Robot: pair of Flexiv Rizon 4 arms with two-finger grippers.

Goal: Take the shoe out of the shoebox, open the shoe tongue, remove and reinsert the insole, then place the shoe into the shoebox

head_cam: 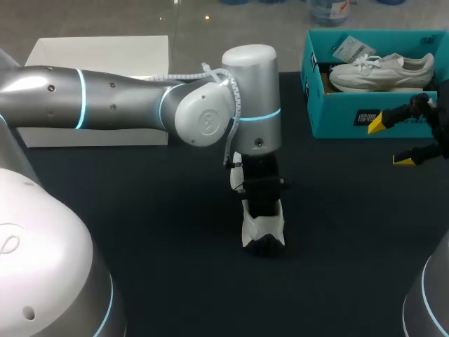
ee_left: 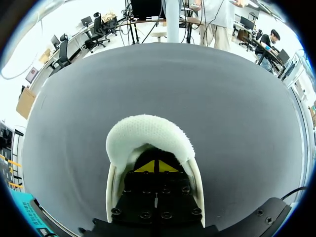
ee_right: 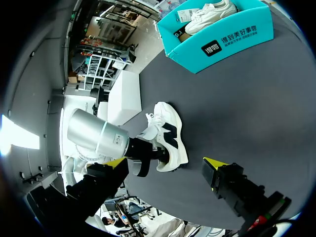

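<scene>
My left gripper [ee_left: 156, 167] points down at a slant and is down inside the shoe [head_cam: 263, 228]. Its two yellow tips [ee_left: 147, 167] are pushed close together, deep in the shoe. I cannot tell if anything thin is caught between them. A soft white padded bit of the shoe curves just ahead of those tips. The shoe's white sides go up on both sides of my fingers. The shoe is white with some black on it and sits on the dark table [head_cam: 175, 232], right under my left gripper. My left arm [head_cam: 105, 105] comes in from the side and reaches to the middle of the table. My right gripper [head_cam: 391, 142] is spread wide and holds nothing. It hangs over the table, well apart from the shoe, and the shoe and my left gripper are out ahead of it. The blue-green box [head_cam: 351, 116] is close beside my right gripper and far from my left one. One other shoe [head_cam: 382, 70], a white one, lies inside that box. A white box [head_cam: 98, 53] sits on the far side of my left arm, well apart from both grippers.
</scene>
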